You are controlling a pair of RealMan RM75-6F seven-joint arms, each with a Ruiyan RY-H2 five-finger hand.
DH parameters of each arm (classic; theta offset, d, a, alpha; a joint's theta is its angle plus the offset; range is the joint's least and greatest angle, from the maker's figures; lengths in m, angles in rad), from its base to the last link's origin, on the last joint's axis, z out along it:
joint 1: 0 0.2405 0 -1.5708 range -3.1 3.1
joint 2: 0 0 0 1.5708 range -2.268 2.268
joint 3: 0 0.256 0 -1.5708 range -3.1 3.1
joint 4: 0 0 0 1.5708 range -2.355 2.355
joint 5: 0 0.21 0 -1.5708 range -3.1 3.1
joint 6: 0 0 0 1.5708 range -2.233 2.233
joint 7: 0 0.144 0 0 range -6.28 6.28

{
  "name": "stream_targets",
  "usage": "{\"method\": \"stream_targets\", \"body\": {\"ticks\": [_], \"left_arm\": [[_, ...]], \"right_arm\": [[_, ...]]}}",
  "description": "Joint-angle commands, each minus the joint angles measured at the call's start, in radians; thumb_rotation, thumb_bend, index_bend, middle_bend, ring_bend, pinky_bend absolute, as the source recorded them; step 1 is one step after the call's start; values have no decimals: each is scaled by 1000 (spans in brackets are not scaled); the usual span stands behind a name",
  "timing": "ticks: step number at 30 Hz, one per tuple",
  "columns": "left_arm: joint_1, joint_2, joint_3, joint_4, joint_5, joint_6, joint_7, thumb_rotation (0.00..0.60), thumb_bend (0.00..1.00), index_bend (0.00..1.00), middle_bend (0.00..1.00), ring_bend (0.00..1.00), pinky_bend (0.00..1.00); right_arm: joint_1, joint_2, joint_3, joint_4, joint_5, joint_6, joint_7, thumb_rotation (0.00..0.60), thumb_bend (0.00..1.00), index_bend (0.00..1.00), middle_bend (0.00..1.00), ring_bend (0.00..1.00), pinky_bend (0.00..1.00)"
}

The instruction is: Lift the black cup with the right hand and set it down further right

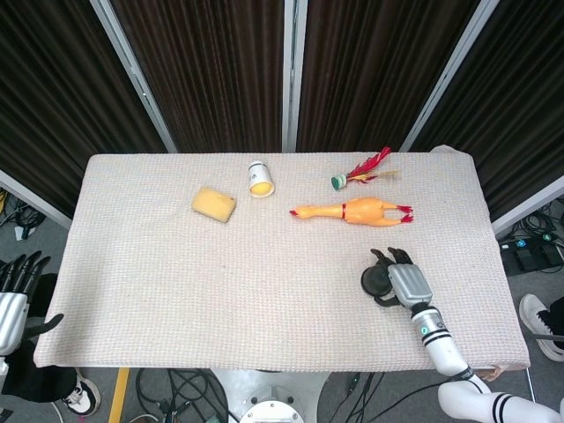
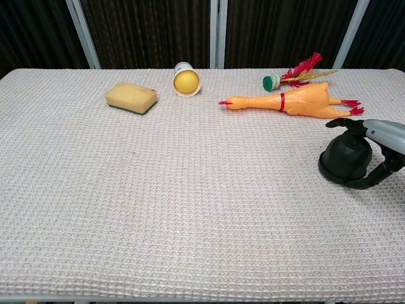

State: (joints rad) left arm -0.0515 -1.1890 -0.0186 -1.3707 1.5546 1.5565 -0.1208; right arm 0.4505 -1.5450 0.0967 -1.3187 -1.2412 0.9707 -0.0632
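The black cup (image 1: 374,281) (image 2: 344,158) stands mouth-down on the cloth-covered table, at the right side near the front. My right hand (image 1: 406,282) (image 2: 380,137) wraps it from the right. Its fingers (image 2: 342,123) curl over the far side of the cup and the thumb lies against the near rim. The cup's base still rests on the cloth. My left hand (image 1: 14,295) hangs beyond the table's front left corner with fingers spread and nothing in it; only the head view shows it.
A rubber chicken (image 1: 352,211) (image 2: 292,101) lies just behind the cup. A red-feathered shuttlecock (image 1: 360,172) (image 2: 293,73) lies beyond it. A tipped paper cup (image 1: 259,178) (image 2: 185,81) and a yellow sponge (image 1: 214,204) (image 2: 130,97) sit at the back left. The table's right edge (image 1: 502,282) is close.
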Motion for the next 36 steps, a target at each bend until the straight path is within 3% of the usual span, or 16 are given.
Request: {"method": "stream_targets", "body": {"ticks": [1, 9, 22, 25, 32, 34, 36], "left_arm": [[0, 1, 0, 0, 1, 1, 0, 600, 113, 90, 41, 0, 106], [-1, 3, 0, -4, 2, 0, 2, 600, 114, 90, 41, 0, 106], [-7, 8, 0, -17, 7, -6, 13, 600, 114, 90, 41, 0, 106], [-9, 11, -1, -25, 9, -6, 20, 600, 113, 90, 41, 0, 106], [-11, 16, -3, -39, 6, -7, 32, 600, 113, 90, 41, 0, 106], [-12, 15, -3, -39, 6, -8, 32, 600, 113, 90, 41, 0, 106], [-12, 13, -2, -38, 6, -9, 30, 600, 113, 90, 41, 0, 106]], "right_arm": [[-1, 0, 1, 0, -3, 3, 2, 600, 102, 178, 353, 0, 0], [-1, 15, 12, -11, -23, 34, 11, 600, 107, 330, 384, 0, 0], [8, 110, 69, -114, -69, 118, 28, 600, 114, 349, 401, 29, 0], [11, 162, 96, -190, -111, 174, 23, 600, 115, 351, 406, 42, 0], [-32, 272, 164, -390, -293, 437, 38, 600, 114, 359, 434, 90, 0], [-46, 272, 157, -384, -309, 469, 20, 600, 114, 366, 442, 96, 0], [-50, 246, 126, -316, -274, 430, -25, 600, 112, 375, 446, 97, 3]]}}
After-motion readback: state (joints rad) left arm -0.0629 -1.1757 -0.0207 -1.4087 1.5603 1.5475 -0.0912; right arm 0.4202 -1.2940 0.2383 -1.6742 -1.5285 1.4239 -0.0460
